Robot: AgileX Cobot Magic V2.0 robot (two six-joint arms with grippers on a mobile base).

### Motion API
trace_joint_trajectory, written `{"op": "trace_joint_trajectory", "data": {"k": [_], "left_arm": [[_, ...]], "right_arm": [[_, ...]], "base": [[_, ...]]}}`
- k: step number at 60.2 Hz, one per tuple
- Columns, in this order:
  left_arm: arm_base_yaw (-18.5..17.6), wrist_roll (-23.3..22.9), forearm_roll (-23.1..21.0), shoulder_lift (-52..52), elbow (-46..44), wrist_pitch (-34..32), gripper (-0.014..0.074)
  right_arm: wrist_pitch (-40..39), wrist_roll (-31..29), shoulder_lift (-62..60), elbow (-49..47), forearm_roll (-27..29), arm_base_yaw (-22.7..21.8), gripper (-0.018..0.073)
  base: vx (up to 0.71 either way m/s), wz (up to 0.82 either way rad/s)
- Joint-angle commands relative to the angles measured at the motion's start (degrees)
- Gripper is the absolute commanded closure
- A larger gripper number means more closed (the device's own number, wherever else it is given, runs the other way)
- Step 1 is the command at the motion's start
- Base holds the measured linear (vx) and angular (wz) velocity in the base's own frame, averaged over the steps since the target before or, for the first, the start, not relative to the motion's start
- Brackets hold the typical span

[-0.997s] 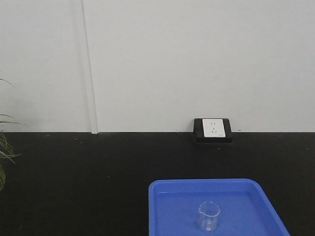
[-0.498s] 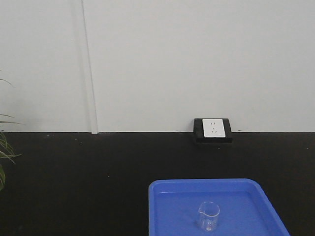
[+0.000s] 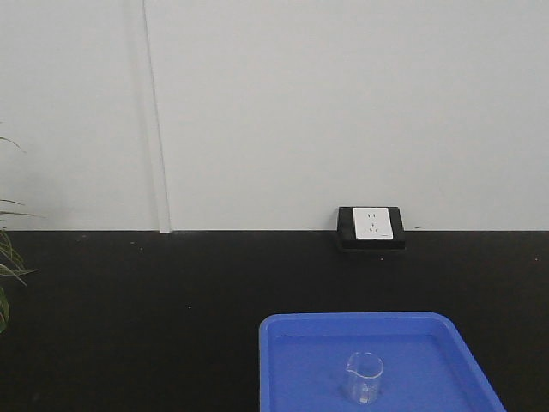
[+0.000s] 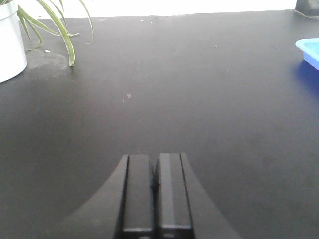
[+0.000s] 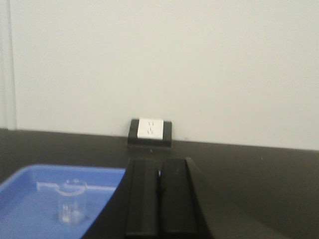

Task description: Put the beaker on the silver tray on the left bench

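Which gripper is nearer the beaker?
The right gripper: the beaker stands in the blue tray just beside it, while the left gripper sees only that tray's corner.

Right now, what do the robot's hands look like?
Both are plain matte black. The left gripper and right gripper each have two flat, straight-edged jaws like little bars, growing out of a wider base that curves outward. No cables, stickers or markings show, and the arms themselves are out of view.

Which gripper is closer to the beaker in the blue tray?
Right. The beaker stands in the blue tray just ahead and left of the right gripper. The left gripper is over the black counter, with only the tray's corner at its view's far right.
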Motion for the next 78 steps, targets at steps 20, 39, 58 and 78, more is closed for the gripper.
{"op": "trace_joint_trajectory", "data": {"k": [20, 39, 58, 78], "left_arm": [[-0.31, -0.03, -0.43, -0.42, 1.2, -4.66, 0.0595], [-0.31, -0.03, -0.43, -0.42, 1.2, -4.66, 0.0595], [-0.31, -0.03, -0.43, -0.42, 1.2, -4.66, 0.0595], [-0.31, -0.03, -0.43, -0.42, 1.2, -4.66, 0.0595]], "right_arm": [[-2.72, 1.8, 18.12, -17.18, 0.02, -0.31, 0.0567], [-3.61, 1.85, 34.06, -17.85, 0.02, -0.31, 0.0551], [-8.95, 2.02, 44.56, -17.85, 0.1, -0.31, 0.0363], [-20.47, 1.78, 55.46, -17.77, -0.23, -0.16, 0.0106]], "base": [[0.0, 0.0], [0.0, 0.0], [0.0, 0.0], [0.0, 0.0]]}}
